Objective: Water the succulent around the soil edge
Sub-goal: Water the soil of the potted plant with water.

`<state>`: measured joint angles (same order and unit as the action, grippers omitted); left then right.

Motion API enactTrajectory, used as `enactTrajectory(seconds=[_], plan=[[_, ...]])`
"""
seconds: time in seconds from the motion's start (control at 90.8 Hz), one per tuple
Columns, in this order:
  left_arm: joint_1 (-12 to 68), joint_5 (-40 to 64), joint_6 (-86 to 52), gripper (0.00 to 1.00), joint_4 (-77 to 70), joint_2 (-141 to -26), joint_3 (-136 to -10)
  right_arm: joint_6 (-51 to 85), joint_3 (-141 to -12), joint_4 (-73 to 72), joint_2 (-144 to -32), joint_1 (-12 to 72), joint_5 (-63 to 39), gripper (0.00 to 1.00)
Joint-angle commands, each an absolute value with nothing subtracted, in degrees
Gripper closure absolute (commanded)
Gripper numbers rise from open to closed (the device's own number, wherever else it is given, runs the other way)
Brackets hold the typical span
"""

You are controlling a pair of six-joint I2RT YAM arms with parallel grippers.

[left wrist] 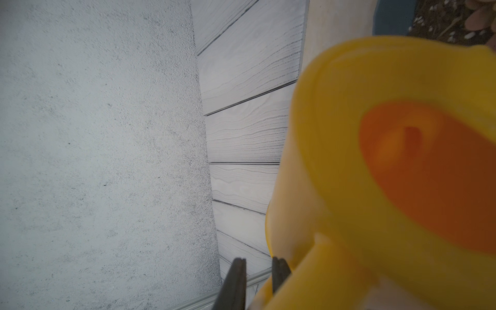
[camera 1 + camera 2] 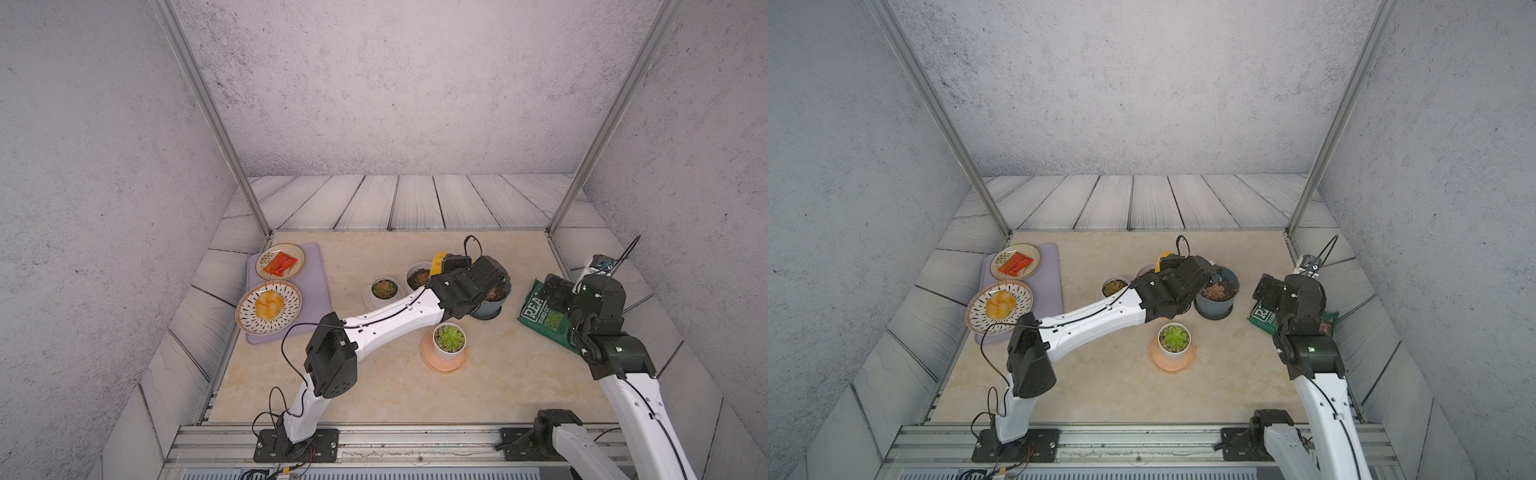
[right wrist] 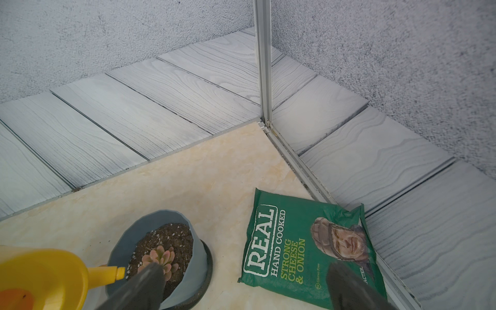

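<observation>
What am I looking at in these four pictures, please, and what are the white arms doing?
These are two robot arms fixed at the near edge of the table, each ending in a two-fingered claw. Two pictures come from a camera pair overhead and show nearly the same scene; the other two come from a camera on each wrist. The left claw is shut on a yellow watering can, its spout tip at the soil edge of a blue-grey pot holding a pink succulent. The right claw is open and empty, near a green crisp bag. The table also carries a white pot on a peach saucer, two more small pots, and two plates of food on a lilac mat.
</observation>
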<state>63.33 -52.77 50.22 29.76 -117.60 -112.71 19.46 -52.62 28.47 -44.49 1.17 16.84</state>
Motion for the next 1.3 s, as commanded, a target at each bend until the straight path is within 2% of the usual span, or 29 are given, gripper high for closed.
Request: enactTrajectory(seconds=[0.0,0.363,1.288], plan=[[64.07,-54.2,50.56,1.0,30.39,-114.72,-111.79,19.45,-52.12,27.59,-43.41,1.0,16.87,0.01],[66.29,-52.06,50.54,1.0,30.38,-114.8,-111.94,19.51,-52.38,27.71,-42.88,0.98,16.9,0.01],[67.48,-48.53,50.43,1.0,30.28,-125.48,-124.33,19.58,-52.65,27.77,-41.86,0.97,17.4,0.01]])
